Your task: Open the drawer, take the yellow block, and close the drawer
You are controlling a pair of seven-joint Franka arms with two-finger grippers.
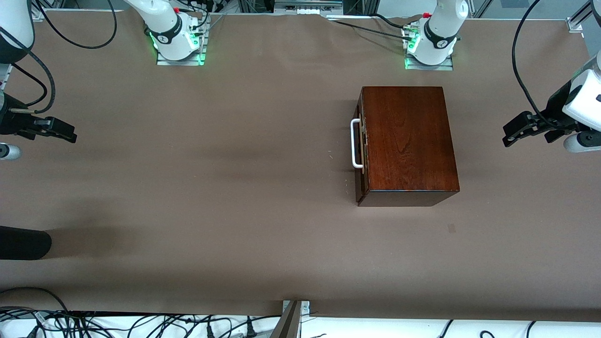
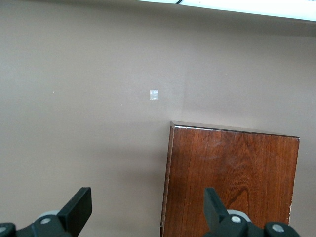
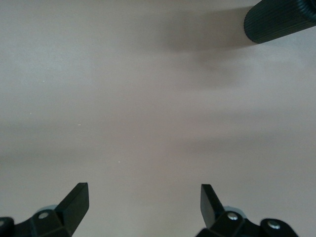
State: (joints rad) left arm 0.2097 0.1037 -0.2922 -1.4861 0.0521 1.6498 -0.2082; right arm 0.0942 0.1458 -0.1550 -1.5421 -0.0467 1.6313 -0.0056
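At the right arm's end of the table, the right arm's black two-finger gripper [image 1: 70, 136] hangs above bare brown tabletop [image 1: 211, 188], its fingers [image 3: 74, 197] spread wide apart with nothing between them. A dark ribbed cylinder [image 3: 281, 19] lies on the cloth within that wrist camera's sight, casting a soft shadow. The matte brown covering runs unbroken across the whole surface, marked only by faint bands of shade.

Toward the left arm's end stands the glossy dark mahogany box [image 1: 406, 141], its drawer [image 1: 360, 145] shut flush, the reddish-brown front and white loop handle [image 1: 355, 143] facing the right gripper. The small yellow block is not visible in any view. A small pale square mark [image 2: 154, 94] shows on the cloth near the box's corner.

The left arm's black gripper [image 1: 509, 134] hovers beside the box, over the tabletop at the table's edge, its fingers [image 2: 79, 207] likewise parted wide and empty. Both arm bases [image 1: 178, 42] glow green along the table's edge, with cables strung around them.
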